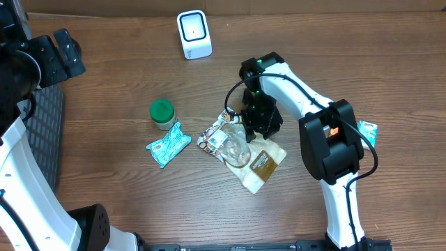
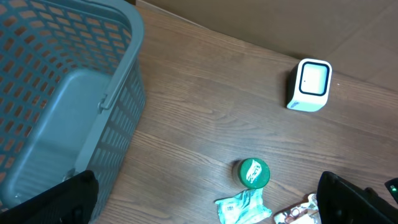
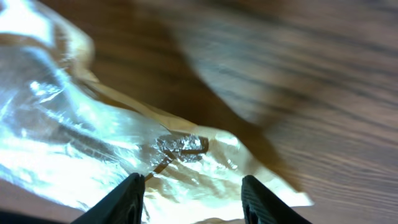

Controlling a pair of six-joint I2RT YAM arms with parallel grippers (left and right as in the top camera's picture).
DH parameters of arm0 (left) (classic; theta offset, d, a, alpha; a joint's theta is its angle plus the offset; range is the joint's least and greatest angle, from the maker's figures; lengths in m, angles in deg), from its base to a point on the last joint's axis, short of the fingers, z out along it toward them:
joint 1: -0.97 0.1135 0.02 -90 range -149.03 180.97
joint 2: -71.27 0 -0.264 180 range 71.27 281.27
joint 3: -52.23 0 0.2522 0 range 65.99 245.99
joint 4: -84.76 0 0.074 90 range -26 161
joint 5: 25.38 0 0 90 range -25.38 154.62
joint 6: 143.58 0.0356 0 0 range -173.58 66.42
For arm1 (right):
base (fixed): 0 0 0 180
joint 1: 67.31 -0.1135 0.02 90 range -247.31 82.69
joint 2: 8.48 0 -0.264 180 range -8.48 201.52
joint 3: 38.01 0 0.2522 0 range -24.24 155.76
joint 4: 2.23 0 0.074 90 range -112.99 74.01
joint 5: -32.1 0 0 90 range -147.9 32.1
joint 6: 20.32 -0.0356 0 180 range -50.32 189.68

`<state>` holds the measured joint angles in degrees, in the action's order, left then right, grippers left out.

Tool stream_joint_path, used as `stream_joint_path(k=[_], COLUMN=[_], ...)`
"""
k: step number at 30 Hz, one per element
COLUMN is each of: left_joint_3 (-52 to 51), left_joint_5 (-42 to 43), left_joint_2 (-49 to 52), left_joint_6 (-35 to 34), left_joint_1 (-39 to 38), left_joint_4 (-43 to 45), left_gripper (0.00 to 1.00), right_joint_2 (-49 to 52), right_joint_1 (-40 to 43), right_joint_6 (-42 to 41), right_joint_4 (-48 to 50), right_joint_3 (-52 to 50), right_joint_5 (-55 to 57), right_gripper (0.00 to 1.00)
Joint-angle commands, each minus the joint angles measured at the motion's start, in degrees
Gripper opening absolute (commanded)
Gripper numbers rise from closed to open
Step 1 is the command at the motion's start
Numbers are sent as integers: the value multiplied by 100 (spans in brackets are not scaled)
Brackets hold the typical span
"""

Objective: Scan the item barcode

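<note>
A crinkled clear plastic packet (image 1: pixel 235 148) with a printed end lies mid-table, its other end tan. My right gripper (image 1: pixel 254 120) hangs just above the packet's far edge, pointing down. In the right wrist view its jaws (image 3: pixel 193 186) stand apart, and the shiny packet (image 3: pixel 112 143) fills the space beneath and between them, with neither finger visibly pressing on it. The white barcode scanner (image 1: pixel 194 33) stands at the back of the table, also in the left wrist view (image 2: pixel 308 84). My left gripper (image 2: pixel 208 208) is open wide and empty, high above the table's left side.
A green-lidded jar (image 1: pixel 162 112) and a teal sachet (image 1: pixel 168 144) lie left of the packet. Another teal sachet (image 1: pixel 367 130) sits behind the right arm. A grey-blue mesh basket (image 2: pixel 56 106) stands at the table's left edge.
</note>
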<state>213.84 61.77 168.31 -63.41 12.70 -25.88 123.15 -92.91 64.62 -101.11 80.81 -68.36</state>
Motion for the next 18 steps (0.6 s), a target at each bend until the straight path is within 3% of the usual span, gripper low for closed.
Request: stream_joint_path(k=[1,8,18], left_joint_3=[48,48,48], left_joint_5=[-52,-52,-52], left_joint_2=[46,46,46], left_joint_6=[129,129,129], left_joint_1=[24,26,26], left_joint_4=[9,9,9], left_gripper=[100,100,99], right_joint_2=[-48,-46,33], right_joint_1=[101,107,107], right_joint_6=[597,857,1196], right_joint_4=[-26,774,1917], right_joint_3=[612,1272,264], right_joint_5=[-46,31,-601], right_gripper=[51,66,66])
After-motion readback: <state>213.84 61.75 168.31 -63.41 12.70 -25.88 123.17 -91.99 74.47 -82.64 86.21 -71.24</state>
